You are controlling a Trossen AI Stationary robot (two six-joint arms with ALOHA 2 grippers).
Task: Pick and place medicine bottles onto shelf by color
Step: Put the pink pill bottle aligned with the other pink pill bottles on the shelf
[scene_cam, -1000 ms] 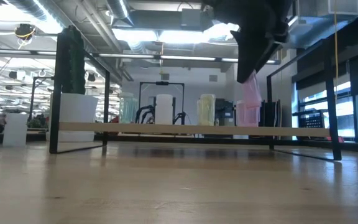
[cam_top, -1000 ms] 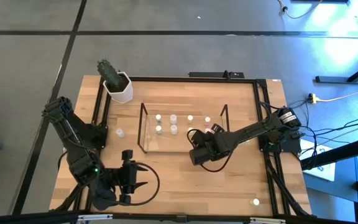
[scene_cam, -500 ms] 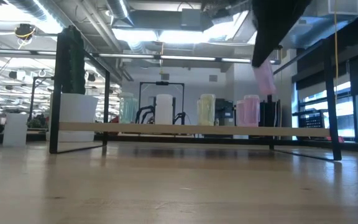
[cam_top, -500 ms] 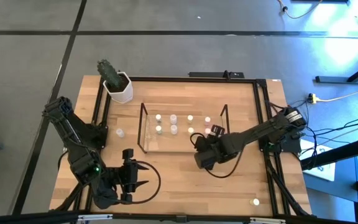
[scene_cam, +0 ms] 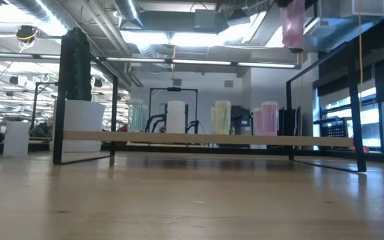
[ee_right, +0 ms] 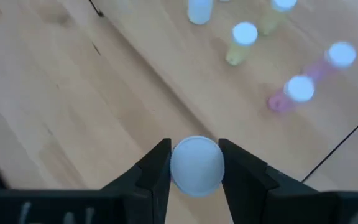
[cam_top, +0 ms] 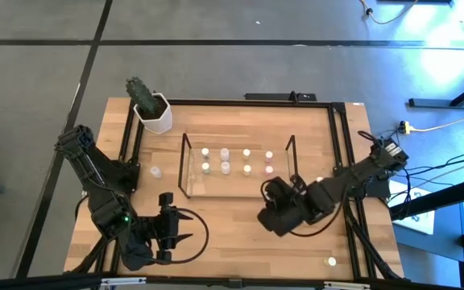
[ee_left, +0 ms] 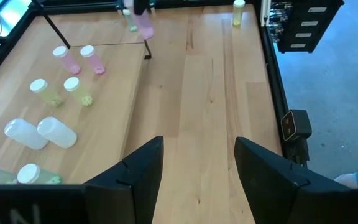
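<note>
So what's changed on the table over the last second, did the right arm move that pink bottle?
The right gripper, shut on a pink bottle, pulled back from the shelf toward the table's front right and rose, carrying the bottle away rather than placing it. The left gripper stayed parked, open, at the front left. The bottles on the shelf did not move.

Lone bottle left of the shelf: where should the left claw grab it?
Across its round sides just below the cap, coming straight down: the bottle looks upright and stands apart from the shelf, so there is likely room either side.
</note>
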